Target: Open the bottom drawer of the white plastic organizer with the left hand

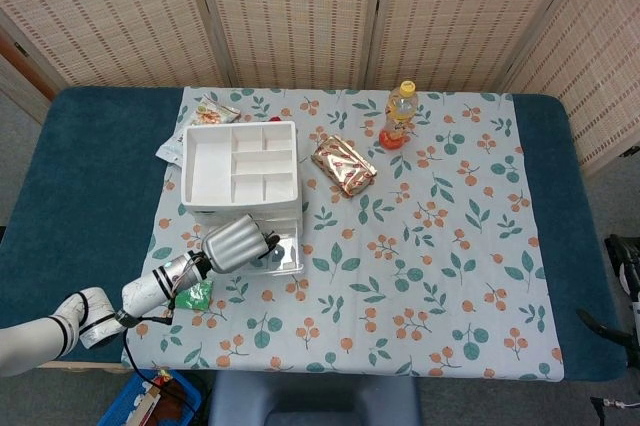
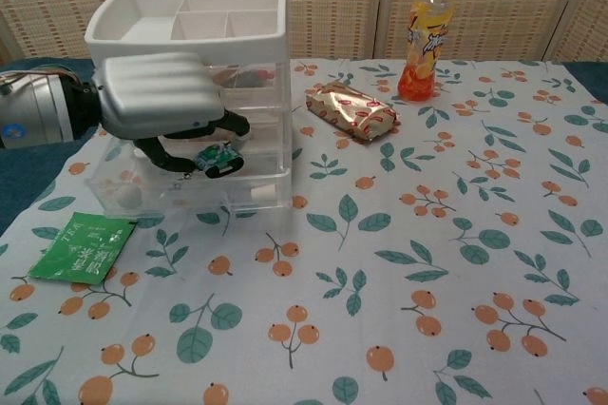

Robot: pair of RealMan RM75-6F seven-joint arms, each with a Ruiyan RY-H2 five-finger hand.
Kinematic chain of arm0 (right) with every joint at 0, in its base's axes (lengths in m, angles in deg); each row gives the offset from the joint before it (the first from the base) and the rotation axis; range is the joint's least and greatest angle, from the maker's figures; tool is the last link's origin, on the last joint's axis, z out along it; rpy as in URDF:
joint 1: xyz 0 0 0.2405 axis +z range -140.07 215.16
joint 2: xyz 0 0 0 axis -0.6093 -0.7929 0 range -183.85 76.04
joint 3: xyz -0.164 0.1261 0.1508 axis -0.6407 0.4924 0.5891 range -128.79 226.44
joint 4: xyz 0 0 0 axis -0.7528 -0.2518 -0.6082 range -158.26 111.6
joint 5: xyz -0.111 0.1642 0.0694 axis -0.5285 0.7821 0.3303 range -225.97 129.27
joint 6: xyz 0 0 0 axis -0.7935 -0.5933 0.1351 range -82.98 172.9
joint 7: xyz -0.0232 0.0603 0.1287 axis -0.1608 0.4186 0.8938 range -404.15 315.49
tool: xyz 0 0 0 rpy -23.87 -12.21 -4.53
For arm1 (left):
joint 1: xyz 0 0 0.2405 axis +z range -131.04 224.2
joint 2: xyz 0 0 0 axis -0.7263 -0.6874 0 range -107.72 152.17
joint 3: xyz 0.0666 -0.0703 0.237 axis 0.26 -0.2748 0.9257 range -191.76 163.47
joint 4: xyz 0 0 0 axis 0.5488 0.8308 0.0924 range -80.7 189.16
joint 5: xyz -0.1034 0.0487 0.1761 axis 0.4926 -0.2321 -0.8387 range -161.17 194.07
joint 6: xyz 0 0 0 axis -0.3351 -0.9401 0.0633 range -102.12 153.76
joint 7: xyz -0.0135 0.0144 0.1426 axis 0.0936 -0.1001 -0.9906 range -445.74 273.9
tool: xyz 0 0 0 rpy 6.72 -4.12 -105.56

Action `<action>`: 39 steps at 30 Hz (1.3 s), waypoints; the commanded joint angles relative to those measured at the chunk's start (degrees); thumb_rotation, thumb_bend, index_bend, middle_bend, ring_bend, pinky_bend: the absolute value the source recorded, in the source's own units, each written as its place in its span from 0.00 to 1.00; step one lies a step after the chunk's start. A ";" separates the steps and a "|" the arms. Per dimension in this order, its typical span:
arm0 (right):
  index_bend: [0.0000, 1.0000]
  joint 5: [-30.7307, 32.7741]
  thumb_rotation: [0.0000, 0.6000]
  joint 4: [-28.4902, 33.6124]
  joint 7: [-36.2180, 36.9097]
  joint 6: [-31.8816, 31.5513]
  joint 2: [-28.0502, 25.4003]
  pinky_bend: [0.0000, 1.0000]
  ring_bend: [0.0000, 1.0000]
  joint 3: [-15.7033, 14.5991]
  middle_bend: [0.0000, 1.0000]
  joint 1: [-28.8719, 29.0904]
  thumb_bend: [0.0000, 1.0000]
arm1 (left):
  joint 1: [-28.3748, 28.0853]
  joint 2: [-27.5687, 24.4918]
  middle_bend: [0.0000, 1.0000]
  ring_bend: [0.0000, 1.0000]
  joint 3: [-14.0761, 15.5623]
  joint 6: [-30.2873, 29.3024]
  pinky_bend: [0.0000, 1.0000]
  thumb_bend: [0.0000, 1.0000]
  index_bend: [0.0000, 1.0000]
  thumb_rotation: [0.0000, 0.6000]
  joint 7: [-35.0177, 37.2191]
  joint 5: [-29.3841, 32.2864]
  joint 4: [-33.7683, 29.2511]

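Head cam is sitting high up, looking steeply down and taking in the whole desk (image 1: 90, 176) out to the folding screen (image 1: 300, 16) past its far edge. Chest cam is sitting low and close at the near edge, looking across toward that screen. Both are catching the organizer (image 1: 241, 172), the left hand (image 2: 152, 96) and the bottle (image 2: 425, 39).

Blue table (image 1: 90, 176) carries a leaf-and-fruit cloth (image 1: 440, 276); organizer (image 1: 240, 171) near its left edge, bottle (image 1: 399, 116) at the far edge.

Clear bottom drawer (image 2: 190, 191) pulled out, white organizer (image 2: 190, 20)
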 commanded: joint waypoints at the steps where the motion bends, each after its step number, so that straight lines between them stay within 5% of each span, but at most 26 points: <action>1: 0.00 -0.02 1.00 0.03 -0.06 0.11 0.01 0.13 0.08 0.00 0.12 0.07 0.11 | 0.88 -1.10 0.86 0.95 -0.20 -1.39 1.00 0.25 0.45 1.00 0.18 0.37 -1.08; 39: 0.00 -1.20 1.00 -0.16 0.50 -0.10 0.06 0.13 0.08 -0.13 0.12 0.56 0.11 | 13.94 -15.49 0.86 0.95 0.45 -14.22 1.00 0.25 0.47 1.00 -2.28 1.80 -14.29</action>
